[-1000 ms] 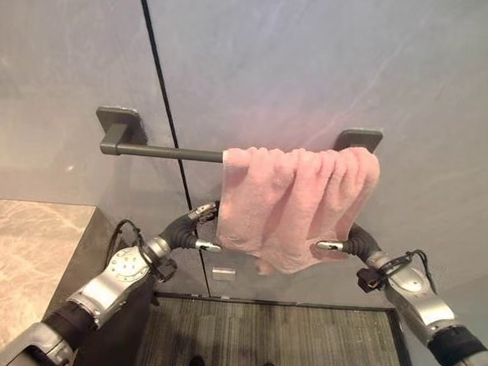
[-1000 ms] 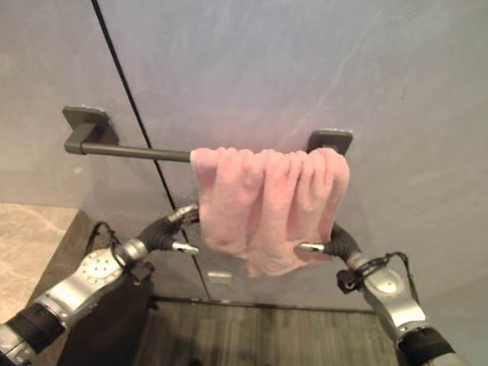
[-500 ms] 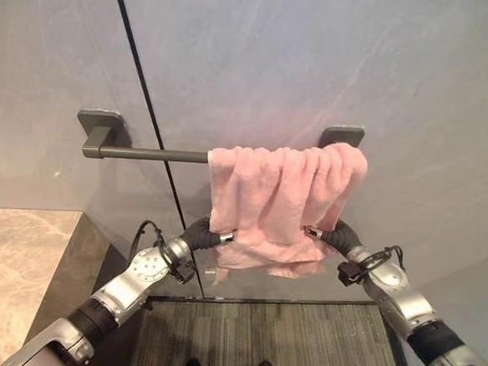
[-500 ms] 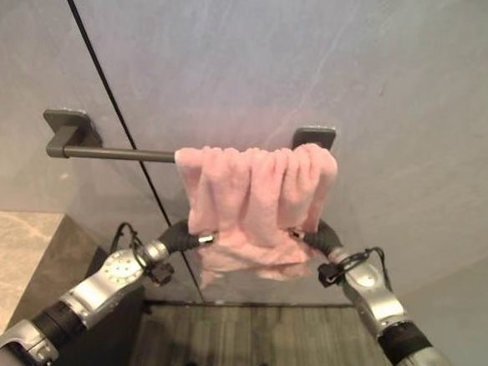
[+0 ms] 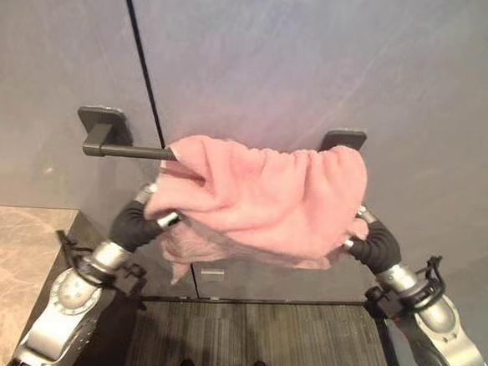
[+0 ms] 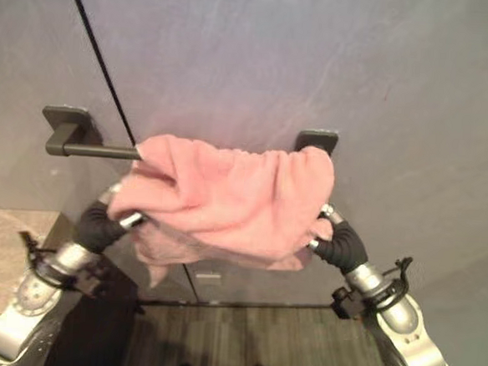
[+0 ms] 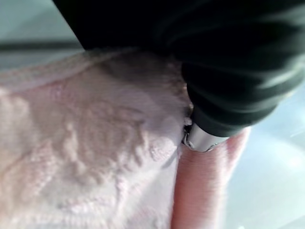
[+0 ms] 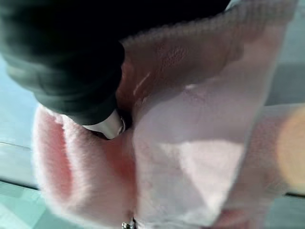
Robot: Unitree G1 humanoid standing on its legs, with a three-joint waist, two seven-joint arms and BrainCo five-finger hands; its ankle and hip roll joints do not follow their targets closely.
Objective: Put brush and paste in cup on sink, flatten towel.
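Observation:
A pink towel [image 5: 268, 197] hangs over a dark towel bar [image 5: 129, 151] on the grey wall and covers the bar's right two thirds. My left hand [image 5: 132, 224] holds the towel's lower left edge and draws it out to the left; the towel [image 7: 86, 157] bunches round its fingers [image 7: 202, 138]. My right hand [image 5: 372, 245] grips the towel's lower right edge below the right bracket [image 5: 343, 140], with the cloth [image 8: 200, 143] folded over its fingers [image 8: 107, 125]. A loose corner droops under the left hand.
A marble counter [image 5: 8, 259] lies at the lower left. A dark vertical seam [image 5: 140, 58] runs down the wall behind the bar. The bar's left bracket [image 5: 102, 123] stands bare. A striped floor [image 5: 258, 335] lies below, against the wall.
The towel has been spread leftward along the bar from a narrow bunch at the right end. My left hand moved left and up with its edge; my right hand shifted right.

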